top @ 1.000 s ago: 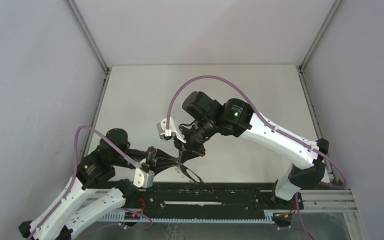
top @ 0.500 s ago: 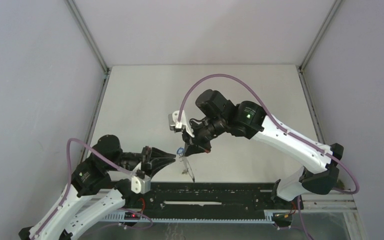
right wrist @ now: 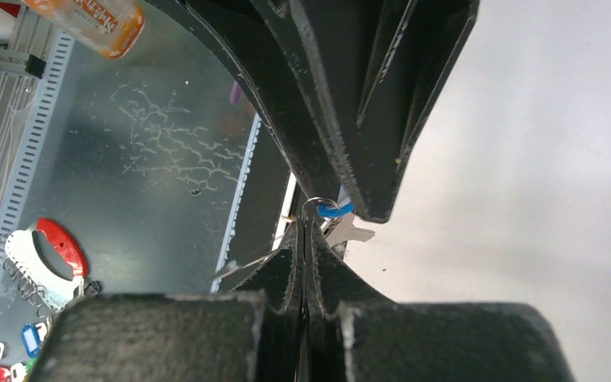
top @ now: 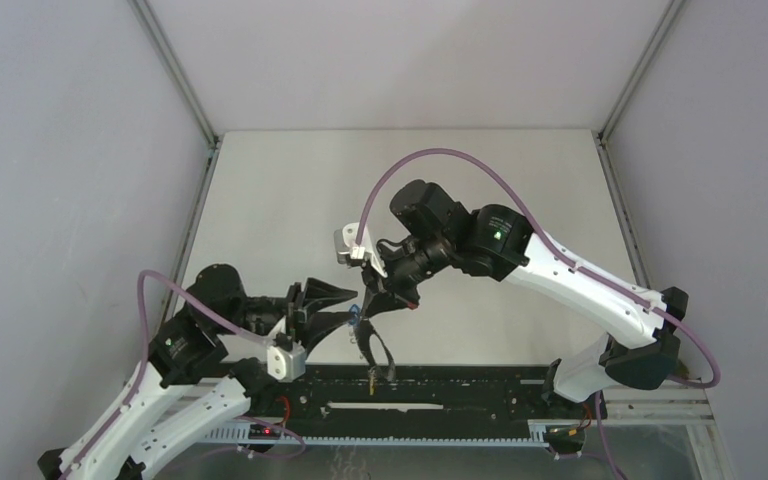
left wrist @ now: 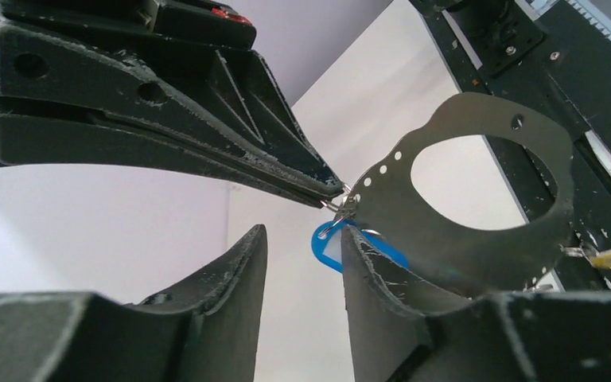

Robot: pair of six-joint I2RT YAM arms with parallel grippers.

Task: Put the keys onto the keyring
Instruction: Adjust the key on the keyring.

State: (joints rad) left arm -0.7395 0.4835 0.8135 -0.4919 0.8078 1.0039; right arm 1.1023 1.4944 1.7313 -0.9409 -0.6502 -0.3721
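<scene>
Right pincer (right wrist: 305, 227) here at the bottom, fingers pressed flat together, and there's a small metal loop (right wrist: 311, 204) poking out just past the tips. Coming down from the top, the left pincer (right wrist: 342, 195), big black ribbed fingers, one tip touching or just beside a blue tag (right wrist: 334, 210). A silver key blade (right wrist: 353, 233) peeks out right under that tag. Pale counter (right wrist: 525, 199) off to the right. Down on the left, a scratched metal floor (right wrist: 159, 151), an orange-labelled bottle (right wrist: 87, 16) at the top corner, and a red-and-white key holder (right wrist: 52, 251) with its row of loops.
</scene>
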